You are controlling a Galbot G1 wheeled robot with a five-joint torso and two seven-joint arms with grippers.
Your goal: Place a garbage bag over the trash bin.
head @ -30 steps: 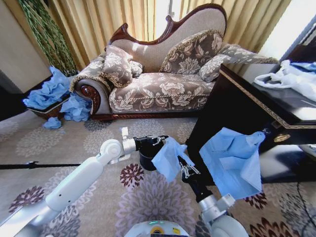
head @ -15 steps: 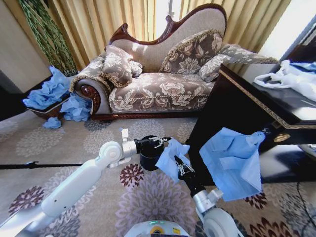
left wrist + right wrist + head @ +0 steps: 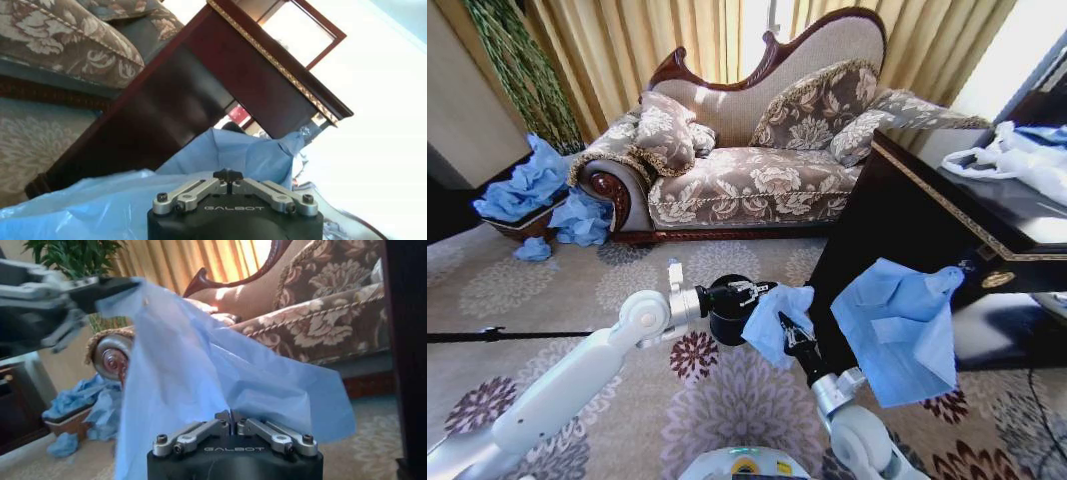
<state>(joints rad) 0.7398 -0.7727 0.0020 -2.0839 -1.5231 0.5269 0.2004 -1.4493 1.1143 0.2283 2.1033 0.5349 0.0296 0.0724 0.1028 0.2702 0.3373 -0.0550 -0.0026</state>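
Floral carpet (image 3: 577, 290) spreads in front of you, with a patterned sofa (image 3: 747, 180) at the back and a dark cabinet (image 3: 907, 220) on your right. Your two grippers meet low over the carpet, just above the trash bin (image 3: 724, 328), whose black side shows between them. The garbage bag (image 3: 774, 320) hangs between the two tools, a small light-blue film draped beside the bin's rim.

Your left gripper (image 3: 749, 291) has its fingers pinched together on the bag's upper edge; in the right wrist view you can see it gripping one corner of the bag (image 3: 200, 385). Your right gripper (image 3: 789, 330) is closed on the opposite edge, its fingertips meeting in the film. Holding two separate points looks meant to let you spread the mouth wide enough to clear the rim.

A larger blue sheet (image 3: 902, 330) hangs off the cabinet just beside your right arm; it is a different piece of plastic, so keep clear of it. The mouth does not yet look open over the bin.
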